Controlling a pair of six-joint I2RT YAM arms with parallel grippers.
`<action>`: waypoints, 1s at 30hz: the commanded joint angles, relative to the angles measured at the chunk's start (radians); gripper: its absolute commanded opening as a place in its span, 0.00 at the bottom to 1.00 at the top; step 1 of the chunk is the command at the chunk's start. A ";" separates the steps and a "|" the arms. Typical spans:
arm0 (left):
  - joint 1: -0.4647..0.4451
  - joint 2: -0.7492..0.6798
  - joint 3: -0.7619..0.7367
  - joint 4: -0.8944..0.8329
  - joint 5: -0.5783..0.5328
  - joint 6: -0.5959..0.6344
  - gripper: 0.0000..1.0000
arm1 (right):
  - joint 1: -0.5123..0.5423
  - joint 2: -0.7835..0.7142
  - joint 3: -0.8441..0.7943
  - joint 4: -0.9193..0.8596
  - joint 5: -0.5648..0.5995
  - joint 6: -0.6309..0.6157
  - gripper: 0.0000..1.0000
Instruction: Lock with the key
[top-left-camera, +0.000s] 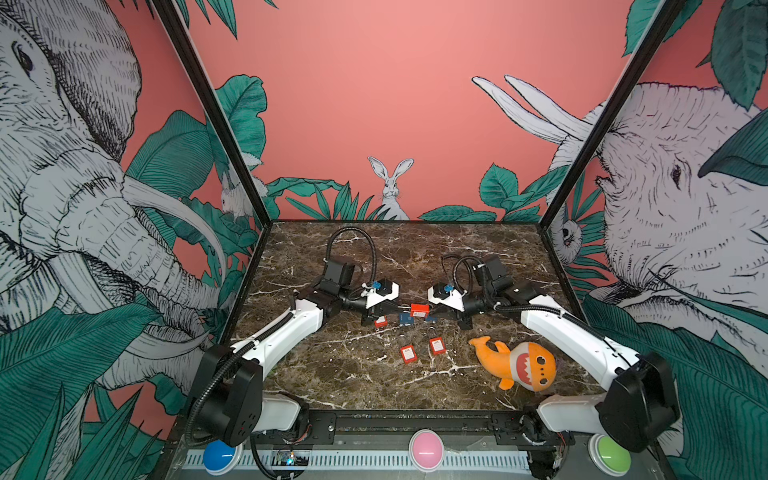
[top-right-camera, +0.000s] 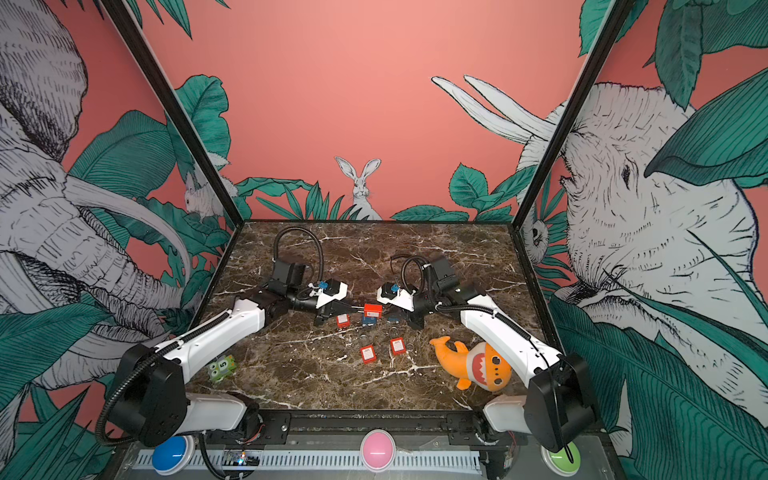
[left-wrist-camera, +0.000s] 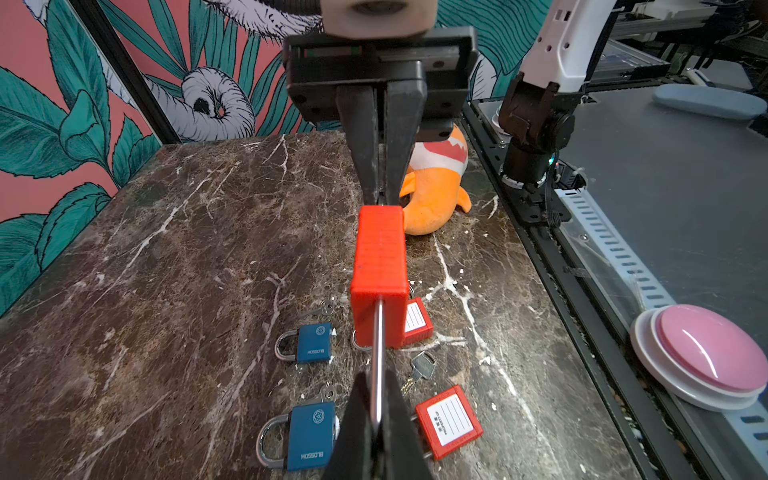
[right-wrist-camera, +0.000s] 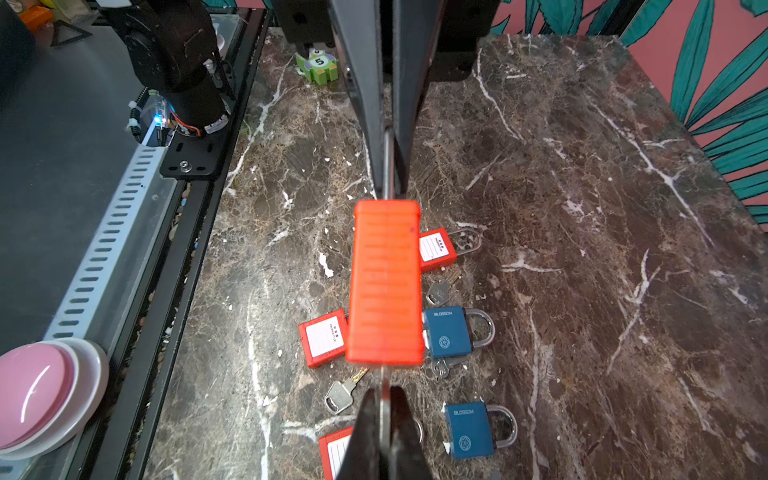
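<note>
Black fingers (left-wrist-camera: 353, 432) of the left gripper (left-wrist-camera: 376, 386) are pinched together on the bare steel shackle (left-wrist-camera: 377, 332) of a ribbed red plastic padlock (left-wrist-camera: 380, 266). The padlock is held off the surface, lengthwise between the two arms. At its opposite end the right gripper (right-wrist-camera: 384, 390) has its fingers (right-wrist-camera: 365, 432) clamped on a thin metal key (right-wrist-camera: 385, 376), seen edge-on where it meets the padlock's body. Neither pair of fingers shows a gap beyond what it holds.

In both top views the held padlock (top-left-camera: 419, 309) sits above the middle of the brown veined marble tabletop (top-left-camera: 332, 374). Lying flat beneath it are blue padlocks (left-wrist-camera: 313, 343), smaller red padlocks with white labels (left-wrist-camera: 449, 419) and a loose silver key (left-wrist-camera: 422, 368), all close together. An orange plush shark (top-left-camera: 519, 363) lies well apart, towards the right arm's base. A green numbered block (top-right-camera: 222, 368) sits beside the left arm. At the front rail is a pink dome button (top-left-camera: 427, 449).
</note>
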 joint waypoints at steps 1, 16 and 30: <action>0.029 -0.069 -0.017 0.007 -0.002 0.030 0.00 | -0.004 -0.038 -0.043 0.033 0.003 0.008 0.00; 0.036 -0.022 0.161 -0.562 -0.132 0.354 0.00 | -0.015 -0.109 -0.183 0.181 0.167 0.227 0.00; 0.028 0.105 0.315 -1.069 -0.374 0.471 0.00 | 0.097 -0.129 -0.301 0.394 0.555 0.552 0.00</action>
